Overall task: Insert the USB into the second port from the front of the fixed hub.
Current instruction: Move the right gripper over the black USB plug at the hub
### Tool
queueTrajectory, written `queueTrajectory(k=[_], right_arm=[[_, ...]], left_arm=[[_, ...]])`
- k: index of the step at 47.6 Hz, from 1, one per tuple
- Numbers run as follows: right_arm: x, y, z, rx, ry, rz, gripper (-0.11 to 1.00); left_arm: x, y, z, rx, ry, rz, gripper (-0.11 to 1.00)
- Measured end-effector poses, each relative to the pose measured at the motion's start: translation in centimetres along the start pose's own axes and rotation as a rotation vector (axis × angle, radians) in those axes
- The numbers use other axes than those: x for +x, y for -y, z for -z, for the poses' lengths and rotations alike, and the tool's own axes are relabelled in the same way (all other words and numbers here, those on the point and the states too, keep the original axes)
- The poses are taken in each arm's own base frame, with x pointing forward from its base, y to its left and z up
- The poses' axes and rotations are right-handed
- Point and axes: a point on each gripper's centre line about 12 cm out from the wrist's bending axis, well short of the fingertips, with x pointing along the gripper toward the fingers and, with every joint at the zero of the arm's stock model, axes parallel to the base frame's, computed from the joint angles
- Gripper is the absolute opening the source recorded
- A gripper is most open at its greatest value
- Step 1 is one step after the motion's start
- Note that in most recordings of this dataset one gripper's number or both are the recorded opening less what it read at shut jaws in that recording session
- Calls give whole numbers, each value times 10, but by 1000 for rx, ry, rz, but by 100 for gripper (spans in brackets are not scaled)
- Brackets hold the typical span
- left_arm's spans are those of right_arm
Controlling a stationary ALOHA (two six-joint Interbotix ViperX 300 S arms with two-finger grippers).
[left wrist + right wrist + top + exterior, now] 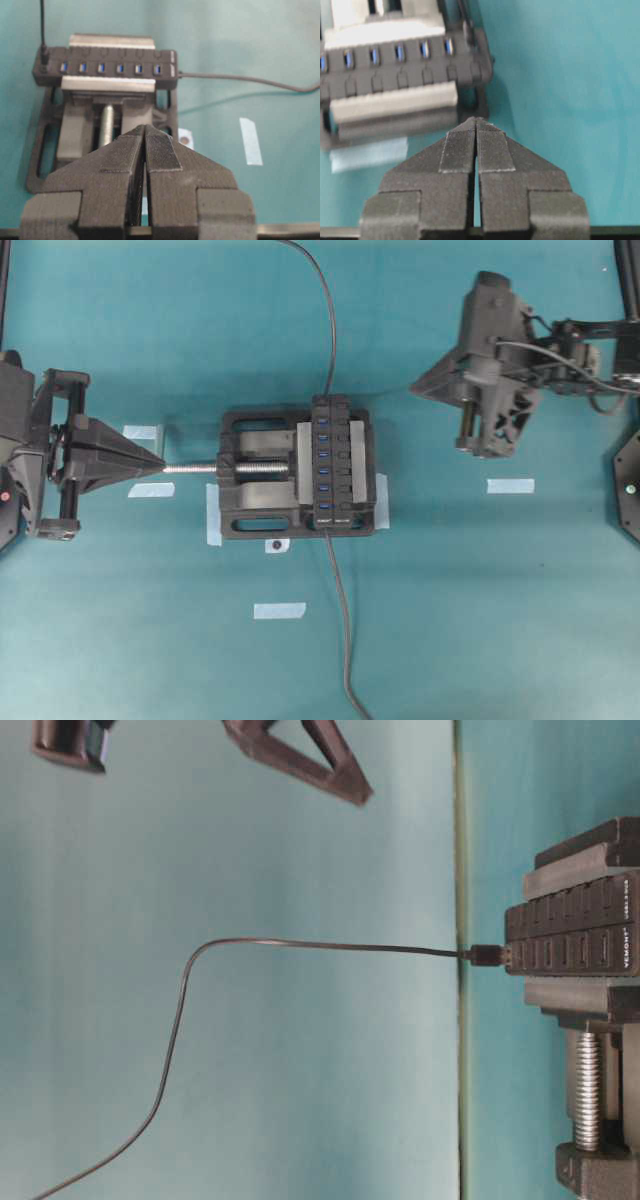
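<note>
Left gripper and right gripper are both sitting clenched, holding nothing. USB is sitting plugged into fixed hub, in the vise mid-table. Open room all round.

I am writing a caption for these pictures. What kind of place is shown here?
Probably a robotics lab test bench, not a home or factory floor. A plain teal tabletop carries pale tape strips as position markers, and a long black bar-shaped USB hub is clamped in a black vise between two robot arms.
</note>
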Motion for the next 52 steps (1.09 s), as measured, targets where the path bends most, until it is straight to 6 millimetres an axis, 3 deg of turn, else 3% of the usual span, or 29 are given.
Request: queueTrajectory(k=[33, 52], right_arm=[[58, -1, -2, -42, -6, -5, -2], [73, 0, -7, -42, -21, -7, -2]], left_arm=[[0, 0, -1, -3, 3, 0, 0], [-1, 0, -1, -3, 3, 0, 0]])
